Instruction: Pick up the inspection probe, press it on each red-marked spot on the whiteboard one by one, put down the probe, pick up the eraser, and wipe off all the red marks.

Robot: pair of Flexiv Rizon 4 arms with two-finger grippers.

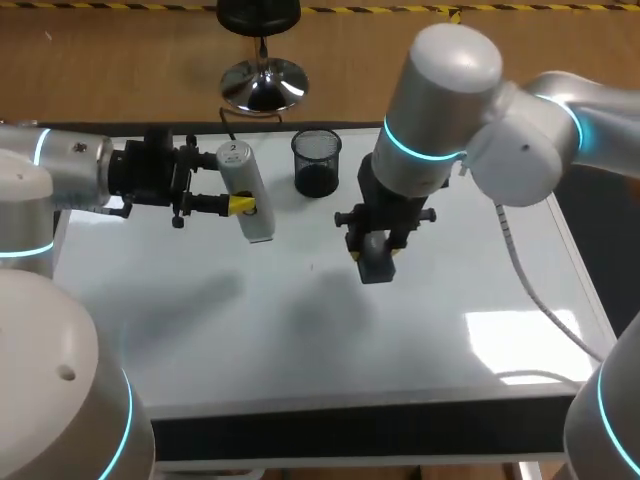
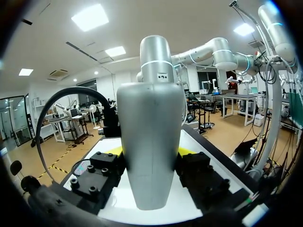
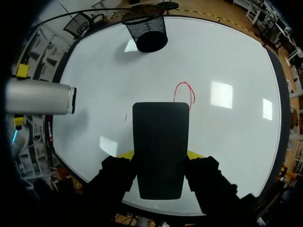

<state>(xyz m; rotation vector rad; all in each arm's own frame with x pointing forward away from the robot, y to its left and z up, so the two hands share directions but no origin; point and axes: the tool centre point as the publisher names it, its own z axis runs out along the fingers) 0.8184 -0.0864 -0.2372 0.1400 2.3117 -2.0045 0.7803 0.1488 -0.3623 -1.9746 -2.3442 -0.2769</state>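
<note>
- Wiping looks to us like the step in hand: our right gripper (image 3: 160, 153) is clamped on the eraser (image 3: 161, 132), one finger on each long side.
- The red mark (image 3: 184, 92) lies just past the eraser's far end and a little to the right. The eraser's long axis runs near to far and points almost at it, so we judge that a short push far and slightly right would cover it.
- The eraser is not touching the whiteboard (image 1: 300, 330).
- Our right arm is much the nearer. It comes in from the right, with its wrist pointing straight down over the middle of the board.
- Our left gripper (image 1: 240, 206) grips the probe (image 1: 245, 185), which is about upright at the far left, left of the cup (image 1: 316, 163) and well apart from the mark. The probe is not yet put down.
</note>
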